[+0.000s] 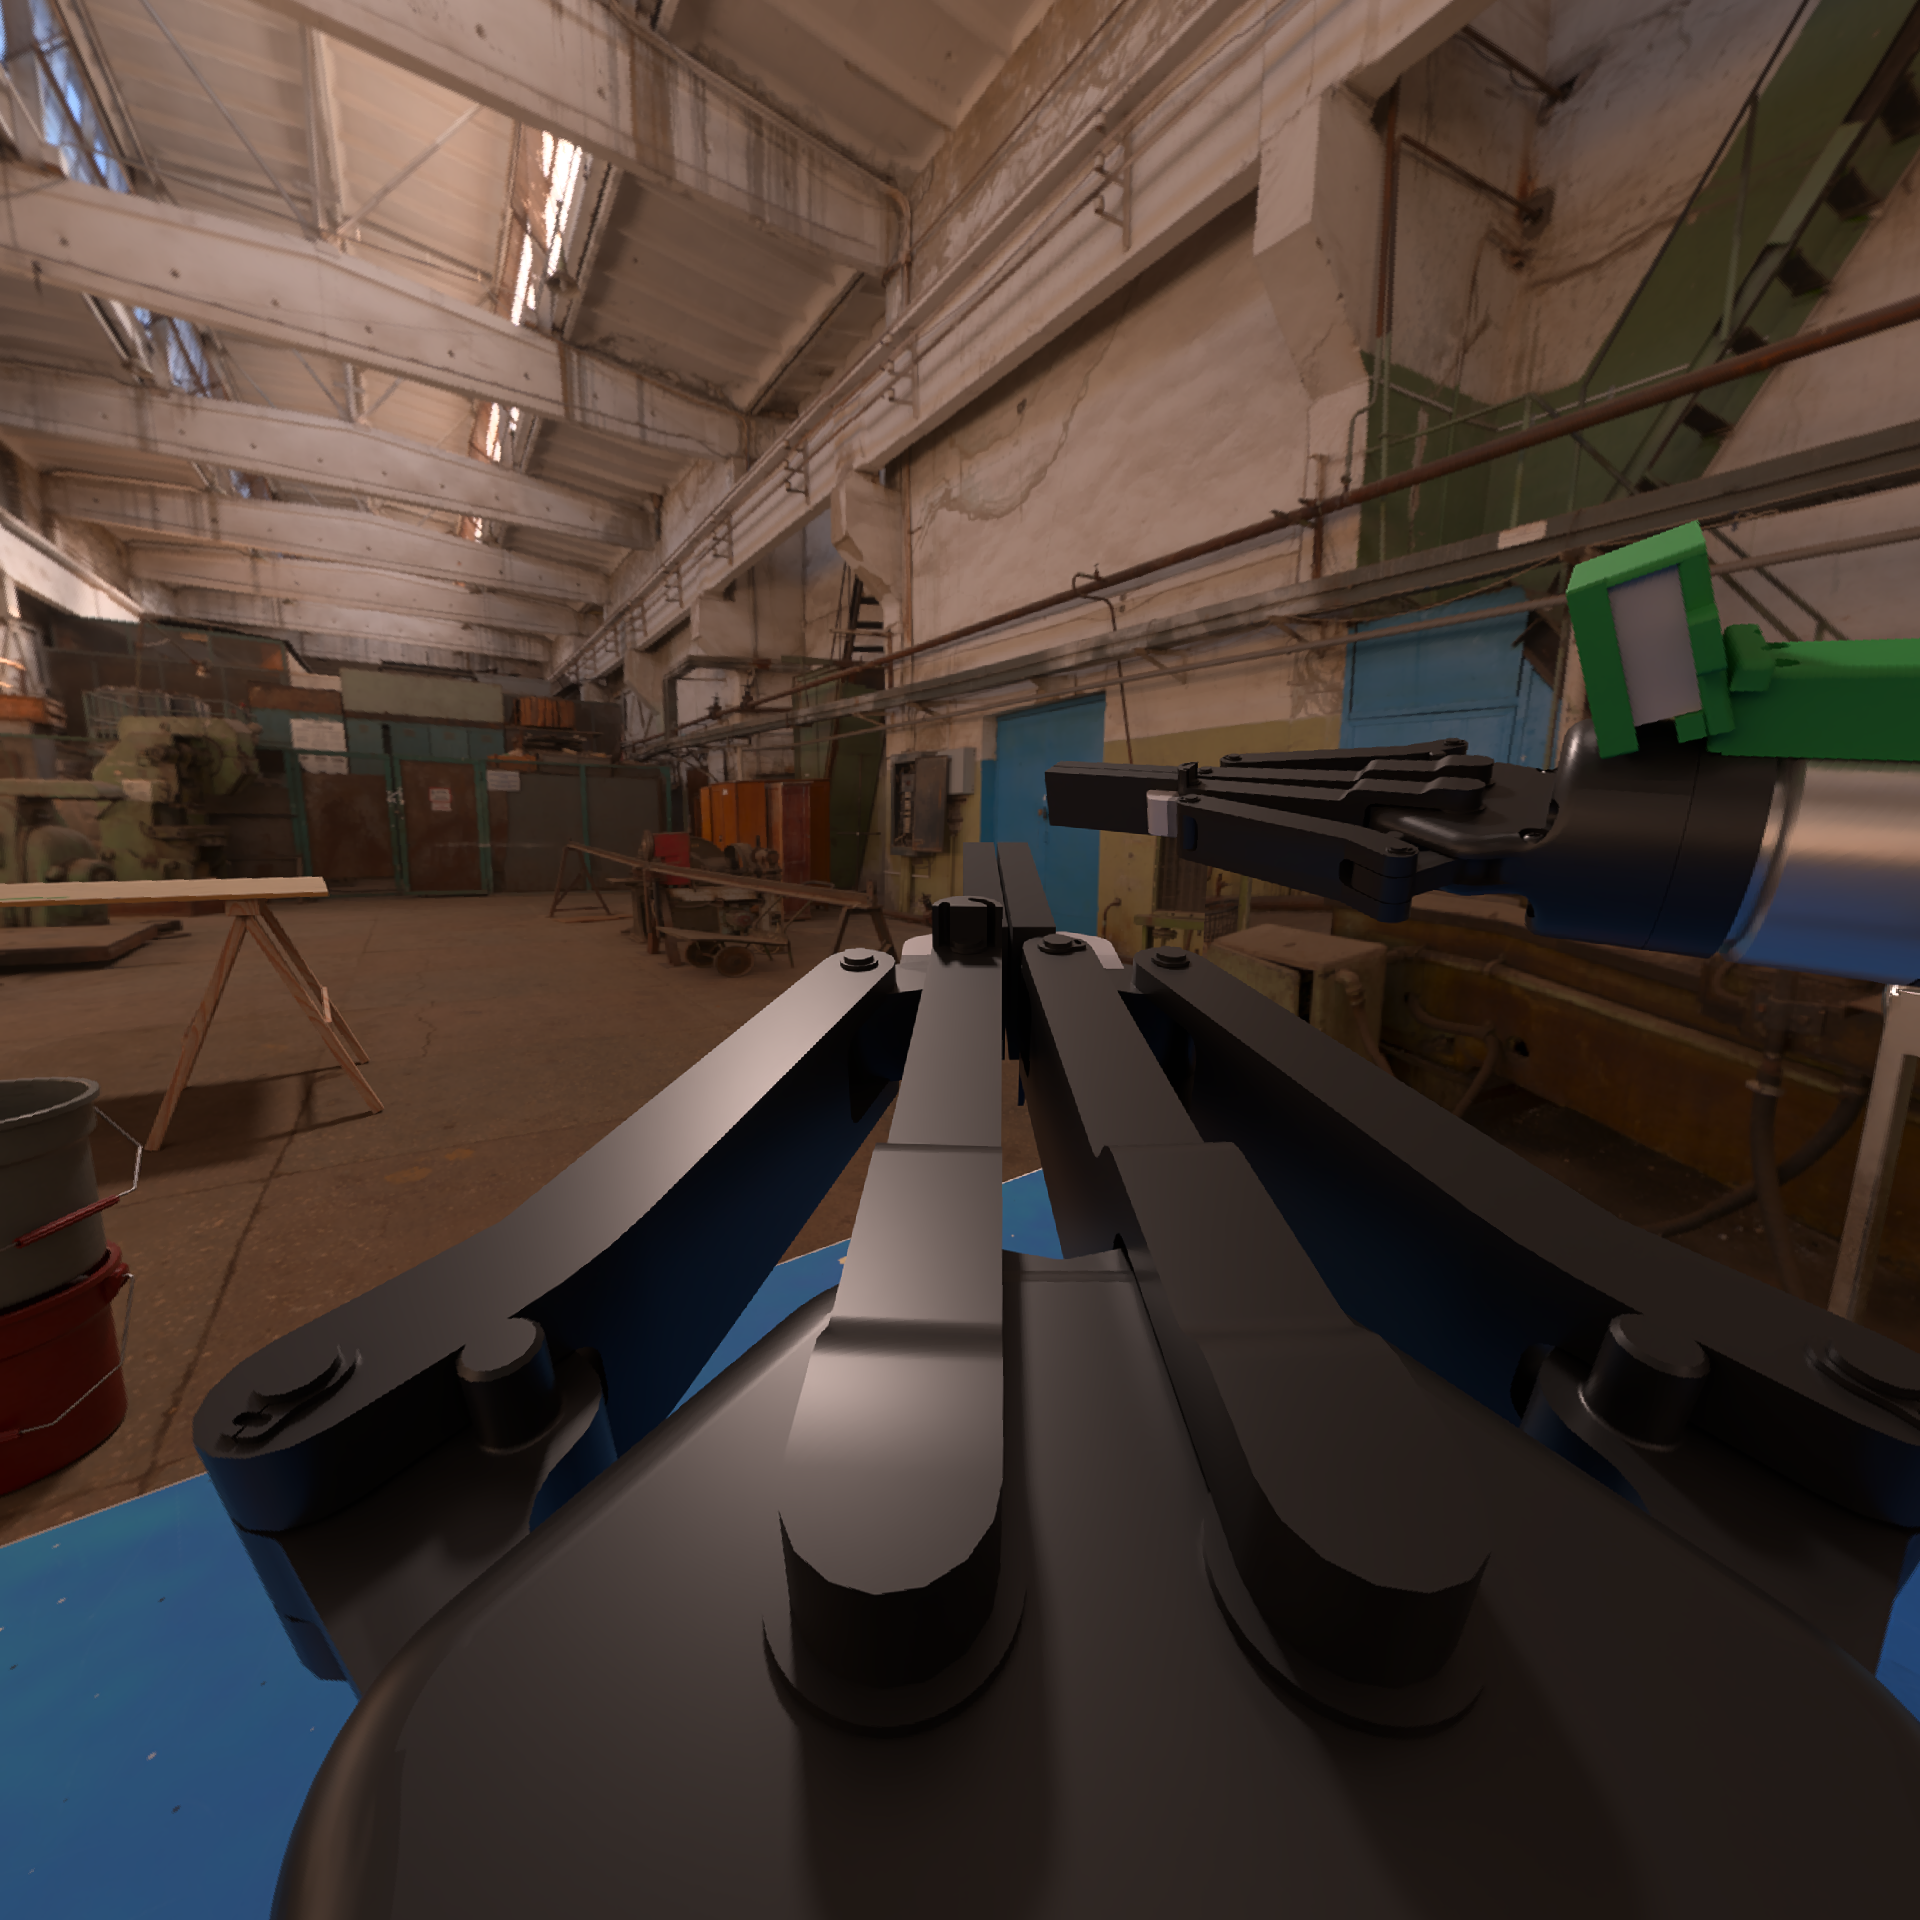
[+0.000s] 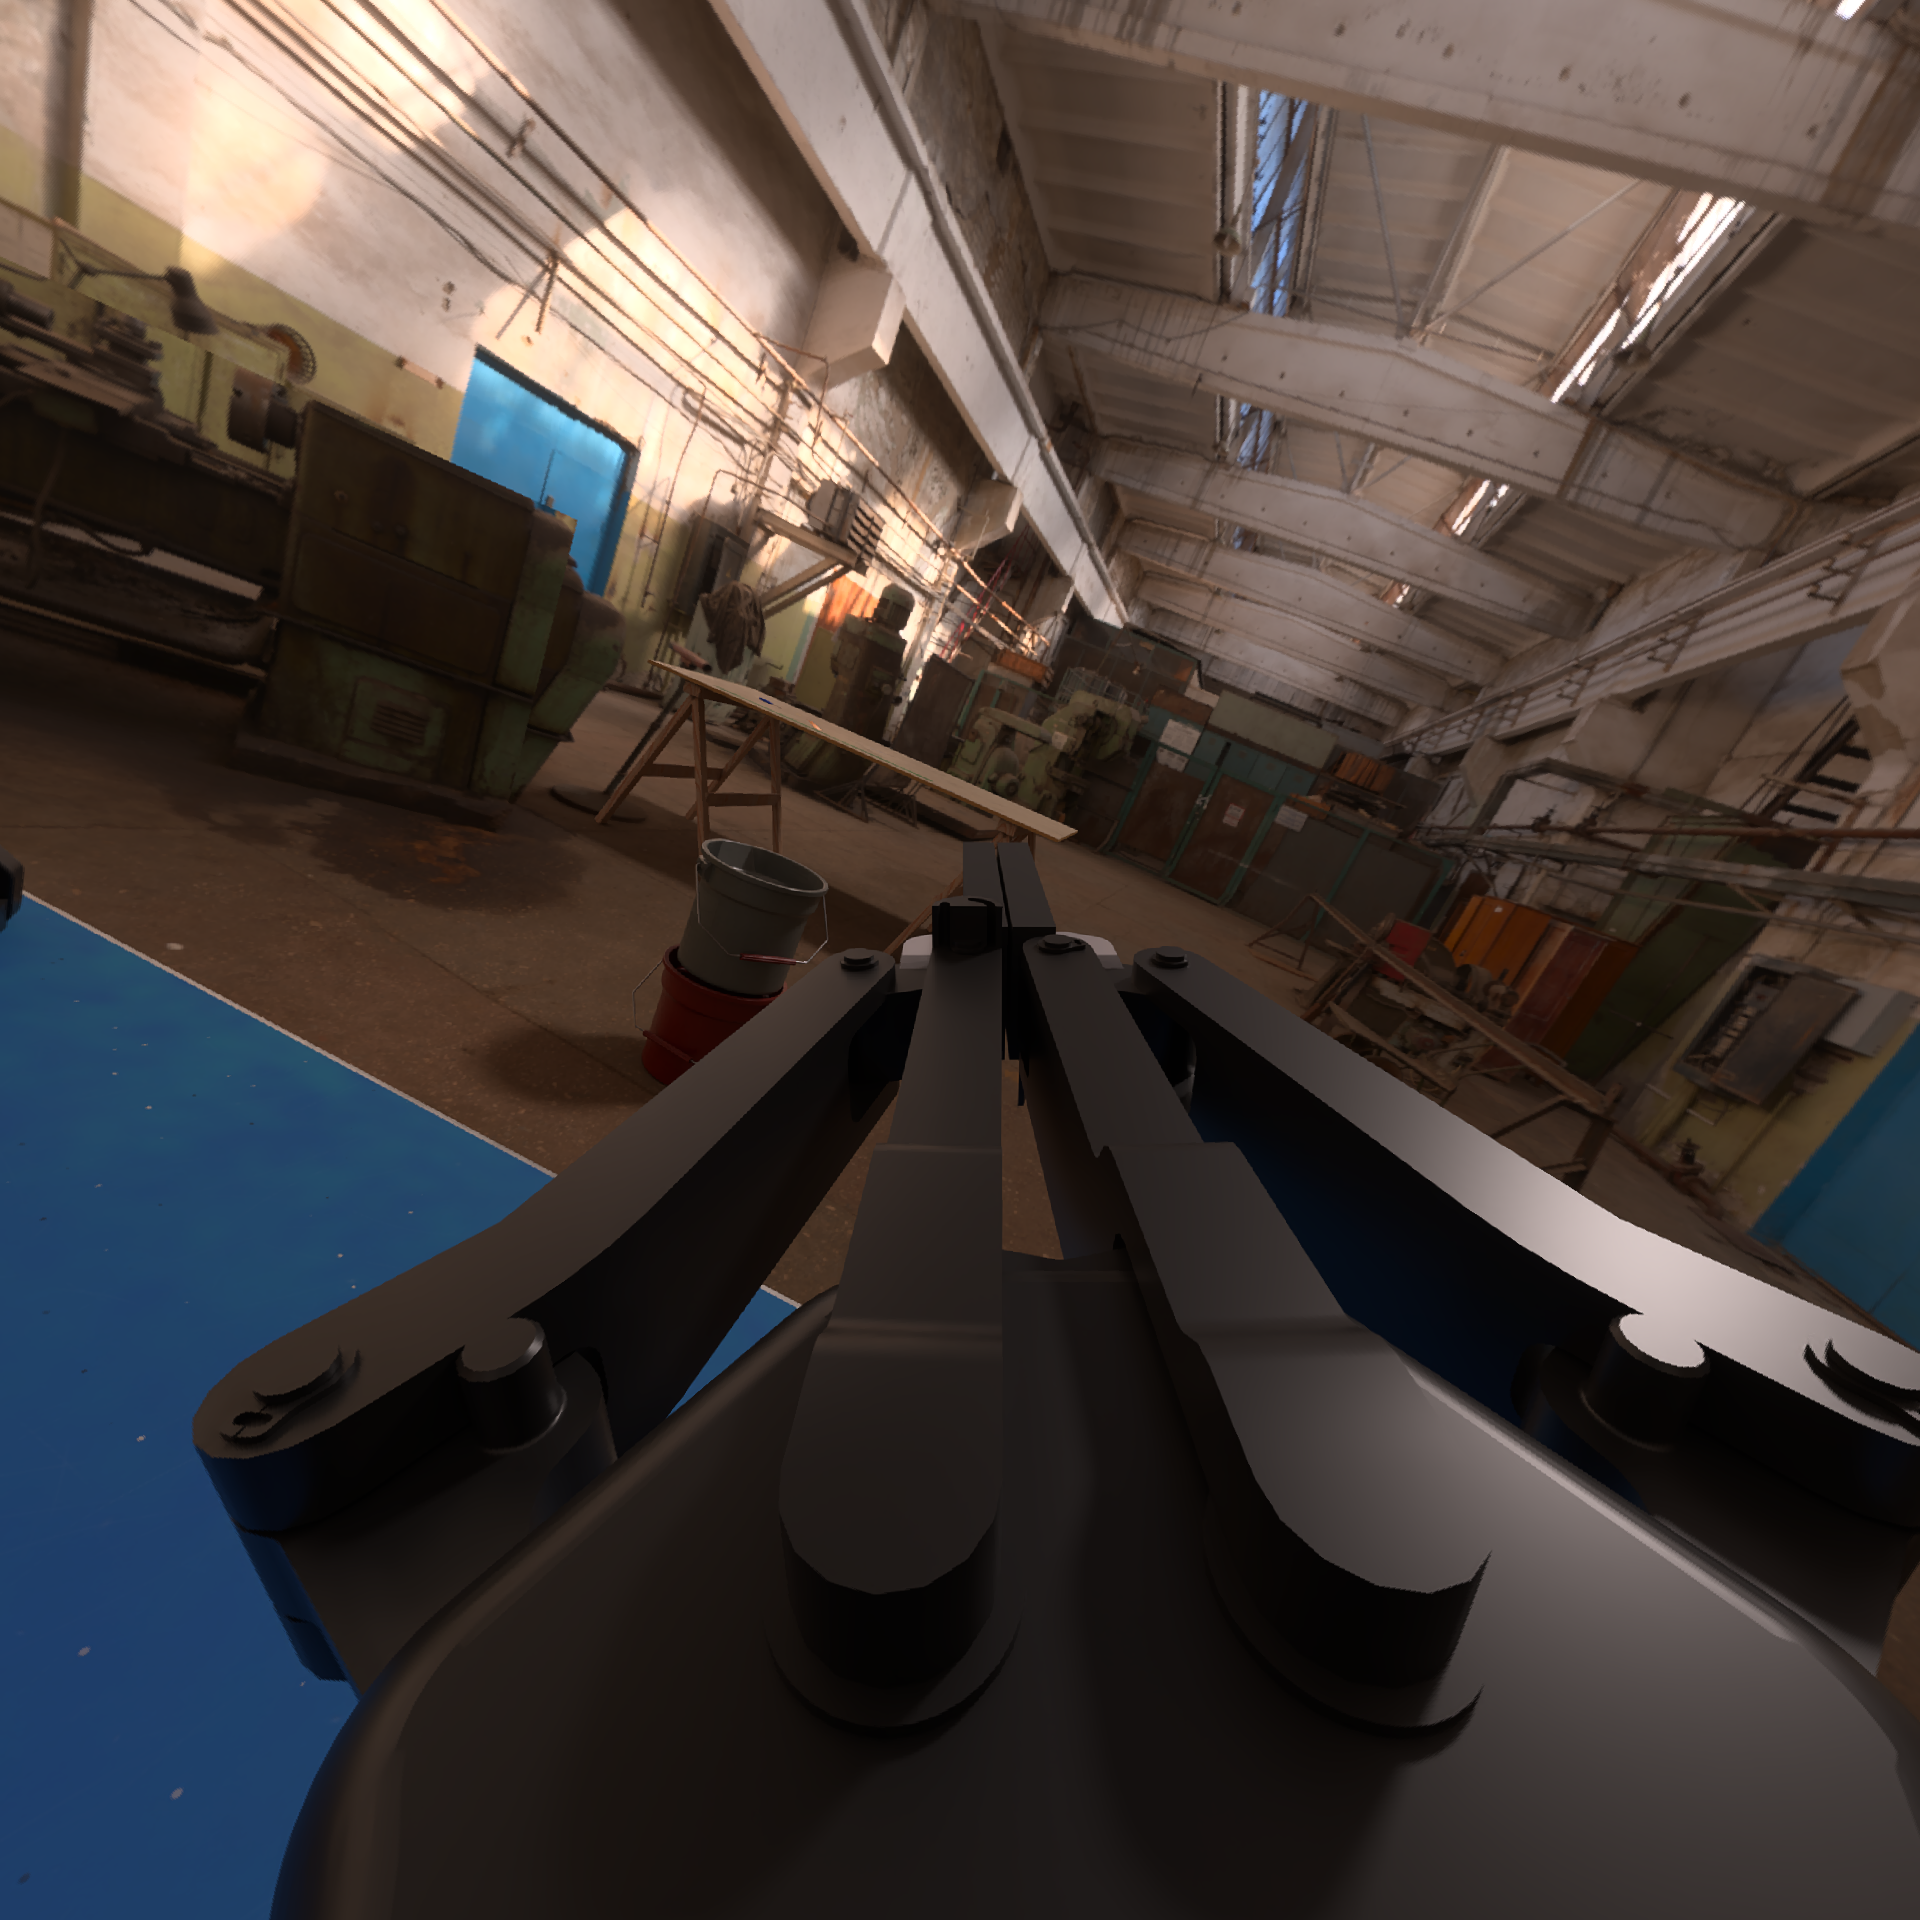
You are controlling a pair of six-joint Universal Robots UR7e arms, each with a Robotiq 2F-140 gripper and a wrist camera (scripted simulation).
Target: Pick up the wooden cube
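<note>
Left gripper (image 1: 1000,883) is clenched, fingers pressed flat together with nothing between them, pointing level out over the workshop floor. Right gripper (image 2: 1000,883) is the same story in its own view: fingers pinched together, empty, aimed past the corner of the blue counter (image 2: 208,1247) toward the far hall. The wooden cube shows in neither view, so its place cannot be told from here. Now the differences. Only the left wrist view catches the other arm properly: the right gripper (image 1: 1070,798) reaches in from the right edge, seen side-on, fingers together, with a green mount (image 1: 1662,644) sitting above its wrist. The right wrist view gives just a small dark tip of the left gripper at its left edge. Both views pick up the stacked buckets, a grey bucket (image 2: 753,914) nested in a red bucket (image 2: 691,1013) on the floor, but the left view has them cut off at its left edge (image 1: 47,1184), while the right view has them just left of the fingertips. The plank on sawhorses (image 2: 873,764) runs behind the buckets in the right view; in the left view it sits far left (image 1: 166,890). Blue counter (image 1: 125,1714) fills the lower left there.
</note>
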